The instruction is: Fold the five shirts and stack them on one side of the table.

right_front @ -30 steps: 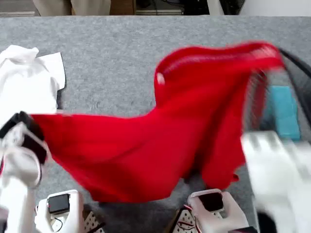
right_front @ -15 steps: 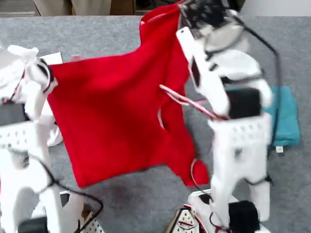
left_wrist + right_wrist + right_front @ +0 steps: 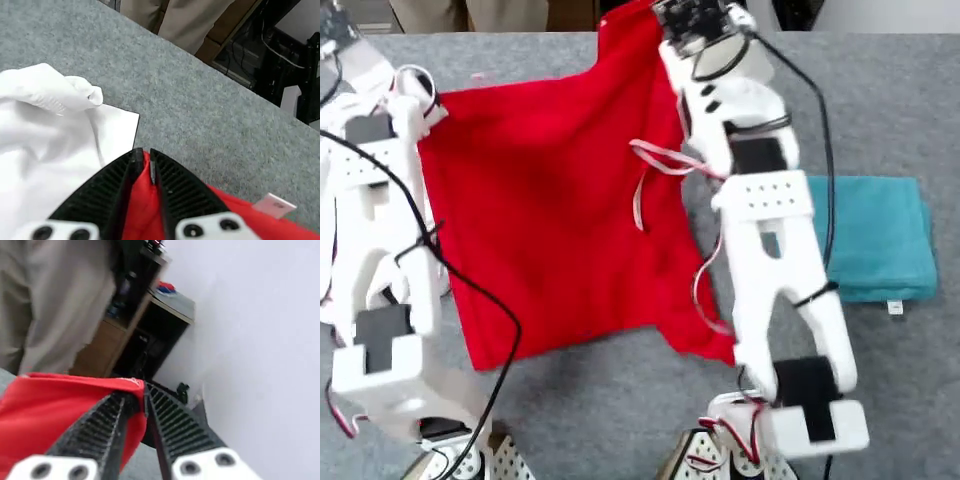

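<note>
Nearest, the red shirt [image 3: 560,230] spreads across the grey table [image 3: 590,410], with a folded teal shirt [image 3: 875,235] beside it. Farther back, the left gripper [image 3: 146,159] and right gripper [image 3: 145,392] each clamp its far edge.

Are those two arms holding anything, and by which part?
Both hold the red shirt: left gripper and right gripper each pinch its far edge, at opposite ends.

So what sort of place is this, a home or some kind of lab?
Likely a robotics lab or workshop: the left hand and right hand of tabletop robot arms each clamp a red shirt over a grey felt-covered table, with shelving full of cables behind.
</note>
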Controlling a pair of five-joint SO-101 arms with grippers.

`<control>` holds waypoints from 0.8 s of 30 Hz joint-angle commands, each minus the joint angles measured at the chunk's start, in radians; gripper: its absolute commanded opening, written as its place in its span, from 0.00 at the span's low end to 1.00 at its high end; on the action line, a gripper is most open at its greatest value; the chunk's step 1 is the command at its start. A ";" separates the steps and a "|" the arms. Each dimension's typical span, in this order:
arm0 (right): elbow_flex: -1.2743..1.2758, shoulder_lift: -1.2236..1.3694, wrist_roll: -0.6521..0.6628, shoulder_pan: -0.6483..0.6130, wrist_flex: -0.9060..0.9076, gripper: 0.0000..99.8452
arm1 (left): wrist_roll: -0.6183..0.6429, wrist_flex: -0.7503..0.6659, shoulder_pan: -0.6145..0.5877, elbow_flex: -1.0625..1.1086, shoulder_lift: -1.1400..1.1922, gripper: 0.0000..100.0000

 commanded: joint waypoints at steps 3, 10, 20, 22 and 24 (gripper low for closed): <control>-0.185 0.088 -0.230 0.185 0.026 0.00 | -0.002 0.235 0.003 -0.338 0.050 0.02; -0.317 0.010 -0.391 0.208 0.341 0.00 | -0.005 0.427 0.003 -0.582 0.048 0.02; -0.335 -0.372 -0.397 0.107 0.543 0.00 | -0.006 0.799 0.005 -1.178 0.048 0.02; -0.335 -0.452 -0.413 0.096 0.565 0.00 | -0.006 0.865 0.005 -1.315 0.048 0.02; -0.341 -0.530 -0.433 0.093 0.592 0.00 | -0.009 0.927 0.028 -1.448 0.048 0.02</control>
